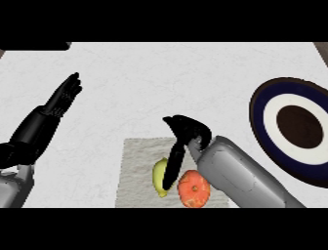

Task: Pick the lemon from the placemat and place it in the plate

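Right hand (186, 131) is over the placemat (139, 171) now, grey forearm (242, 173) slanting in from the lower right; the palm sits above the mat's upper edge while a dark finger (171, 168) runs down across the lemon (159, 177); fingers are curved over the fruit but not yet against it; the lemon is on the mat, yellow, lying lengthwise, partly hidden behind that finger; just to its right, touching or nearly so, sits an orange-red round fruit (194, 188), its right side tucked under the forearm; the placemat itself is a pale, textured rectangle on the white counter (159, 78), low in the middle of the view; out to the right, well apart from the mat, there's the plate (326, 166), dark blue rim, white ring, brown centre, nothing on it; and over on the left side the left hand (60, 100) rests open, fingers straight and pointing up, away from everything else on the counter.
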`<act>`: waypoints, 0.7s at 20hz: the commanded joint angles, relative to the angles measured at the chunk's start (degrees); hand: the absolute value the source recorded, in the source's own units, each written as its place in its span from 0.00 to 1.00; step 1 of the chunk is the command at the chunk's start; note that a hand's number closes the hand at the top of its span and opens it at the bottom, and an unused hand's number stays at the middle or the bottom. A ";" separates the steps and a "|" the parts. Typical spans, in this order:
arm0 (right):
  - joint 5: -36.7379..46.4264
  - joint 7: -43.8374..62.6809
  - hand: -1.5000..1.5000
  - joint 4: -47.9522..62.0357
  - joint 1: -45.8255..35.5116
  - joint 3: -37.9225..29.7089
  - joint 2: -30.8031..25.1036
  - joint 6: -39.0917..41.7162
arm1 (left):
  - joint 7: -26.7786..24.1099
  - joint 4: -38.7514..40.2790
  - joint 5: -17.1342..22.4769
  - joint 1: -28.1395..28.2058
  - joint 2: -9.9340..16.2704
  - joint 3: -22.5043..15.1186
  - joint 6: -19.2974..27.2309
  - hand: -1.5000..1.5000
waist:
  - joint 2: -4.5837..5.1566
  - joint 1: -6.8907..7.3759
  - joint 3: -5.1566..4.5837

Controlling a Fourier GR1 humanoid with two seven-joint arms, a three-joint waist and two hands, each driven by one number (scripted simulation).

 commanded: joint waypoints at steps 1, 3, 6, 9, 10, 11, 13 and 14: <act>1.03 8.47 0.00 -1.43 2.59 2.22 1.55 1.85 | 2.40 -0.75 -2.25 -0.62 -2.91 -1.04 2.21 0.50 | -0.08 -0.29 0.02; 1.10 7.20 0.00 -1.44 4.13 1.71 1.78 2.09 | 2.37 -0.88 0.40 -1.18 0.43 2.79 -2.24 0.50 | -0.03 -0.18 0.02; 2.12 4.81 0.00 1.72 5.85 3.90 4.04 1.83 | -1.67 -2.44 -2.40 3.63 -1.07 1.41 -0.90 0.50 | -0.02 0.31 0.01; 0.34 6.59 0.00 0.94 5.06 2.09 2.20 5.41 | 2.24 -2.52 -0.91 1.71 -0.60 3.21 -2.25 0.50 | -0.06 0.04 0.02; 0.77 6.78 0.00 1.95 5.84 2.91 4.23 3.99 | -0.14 -1.68 -1.30 1.72 -0.77 3.10 -3.42 0.50 | -0.01 0.02 0.01; 0.29 6.34 0.00 3.18 4.47 2.50 3.91 5.62 | 0.30 -3.27 -3.37 3.82 -2.82 0.17 -1.83 0.50 | -0.01 0.21 0.01; 2.30 5.95 0.00 4.22 6.95 7.23 6.54 0.13 | 2.09 -2.81 -1.38 1.09 -1.72 2.90 -3.26 0.50 | 0.04 0.25 0.02; 3.04 3.97 0.00 5.99 5.08 3.97 5.67 4.19 | 0.15 -1.27 -1.16 1.60 -1.54 3.90 -4.73 0.50 | 0.09 0.14 0.01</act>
